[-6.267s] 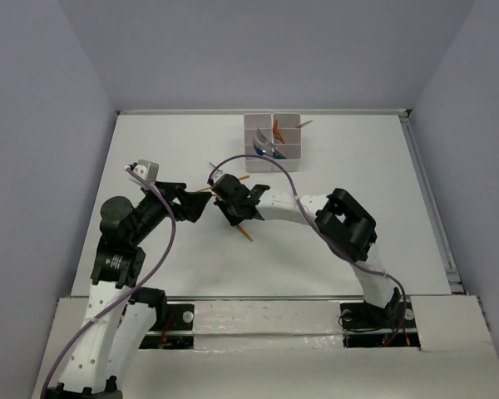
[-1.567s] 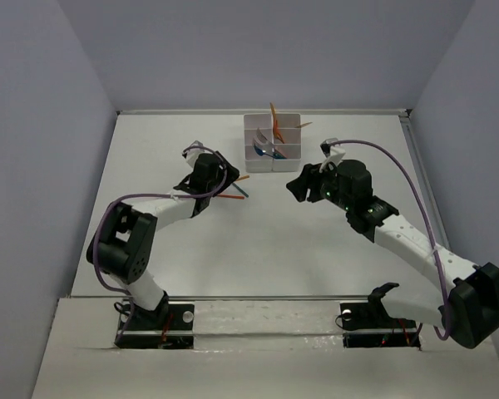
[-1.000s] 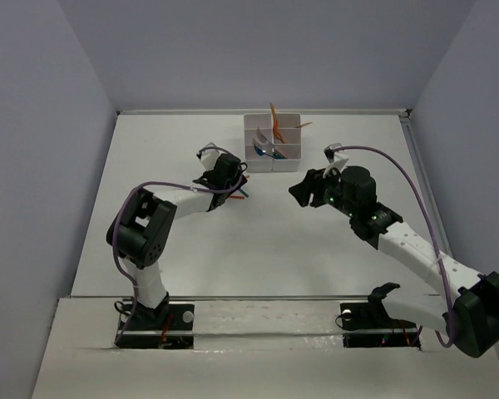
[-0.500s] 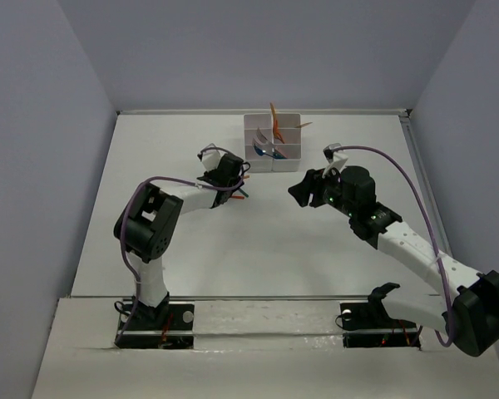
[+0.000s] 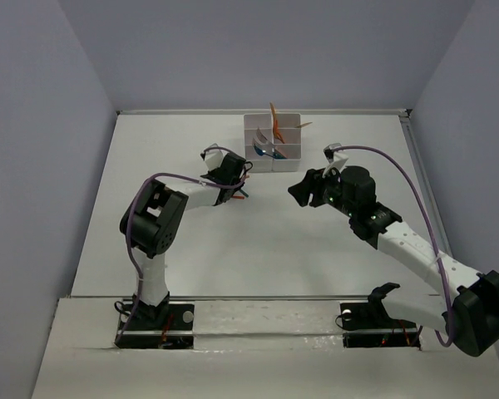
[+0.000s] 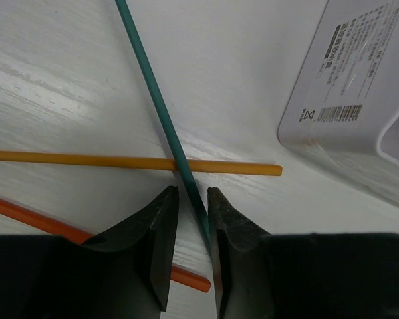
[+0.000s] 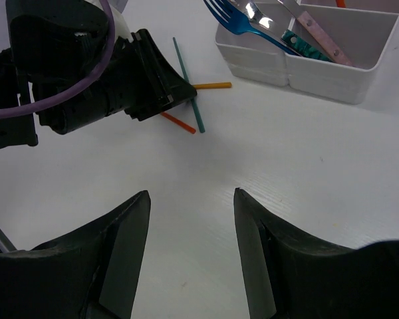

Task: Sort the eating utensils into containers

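Where the white tabletop [image 5: 258, 258] meets 3 plain lilac-grey walls [image 5: 274, 50], a partitioned block of white square plastic bins [image 5: 288, 151] stands at upper centre of the top view, near the far edge.

Surface: matt white with faint grain streaks and a soft sheen, seen in the left wrist view. A raised rim [image 5: 424, 199] runs down its right side.

Bin contents, upper right of the right wrist view: blue fork [image 7: 243, 20], teal-handled piece [image 7: 304, 45], pale pink handle [image 7: 322, 40].

Loose items: 3 thin sticks lie on the bare table just lower left of the bins.
- Teal stick [image 6: 153, 100], crossing the yellow-orange stick [image 6: 86, 159].
- Orange-red stick [image 6: 26, 214], at lower left of the left wrist view.

Left gripper [image 6: 191, 194]: the black fingers [image 6: 156, 246] stand a narrow gap apart, straddling the teal stick's lower end. Table shows on either side of the stick at the tips, so nothing is clamped.

Right gripper [image 7: 191, 196]: spread wide and empty, over bare table at centre right of the top view, well apart from the sticks.

Purple cables [image 5: 399, 162] loop over both arms.
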### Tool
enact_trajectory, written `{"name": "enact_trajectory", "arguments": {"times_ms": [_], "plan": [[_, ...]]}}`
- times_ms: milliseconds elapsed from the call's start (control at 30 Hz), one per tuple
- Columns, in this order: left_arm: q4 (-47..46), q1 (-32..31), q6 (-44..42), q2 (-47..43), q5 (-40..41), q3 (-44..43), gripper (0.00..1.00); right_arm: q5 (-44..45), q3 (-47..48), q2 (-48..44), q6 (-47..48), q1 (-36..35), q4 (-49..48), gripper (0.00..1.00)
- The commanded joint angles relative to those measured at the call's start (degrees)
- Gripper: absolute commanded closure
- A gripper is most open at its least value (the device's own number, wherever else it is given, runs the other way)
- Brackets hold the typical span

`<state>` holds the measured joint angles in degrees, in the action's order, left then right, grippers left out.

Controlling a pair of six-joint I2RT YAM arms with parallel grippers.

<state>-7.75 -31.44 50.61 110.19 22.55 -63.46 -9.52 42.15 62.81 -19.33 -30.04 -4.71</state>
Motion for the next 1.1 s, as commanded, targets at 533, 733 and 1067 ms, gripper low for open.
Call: {"name": "enact_trajectory", "arguments": {"times_ms": [533,733,1067], "plan": [[-0.51,-0.20,-1.74,-4.19,0.48,2.37,1.00,2.05,-1.19,-1.63,0.08,-0.19,-3.20,0.40],[-4.46,-0.20,-5.52,-9.72,0.22,6.32,1.00,-0.24,-1.46,-0.14,0.08,-0.19,-4.43,0.34],[-16.94,-0.20,-13.87,-23.08,-3.12,17.22,1.00,-5.68,-0.67,2.05,-1.32,-0.19,-6.10,0.12]]}}
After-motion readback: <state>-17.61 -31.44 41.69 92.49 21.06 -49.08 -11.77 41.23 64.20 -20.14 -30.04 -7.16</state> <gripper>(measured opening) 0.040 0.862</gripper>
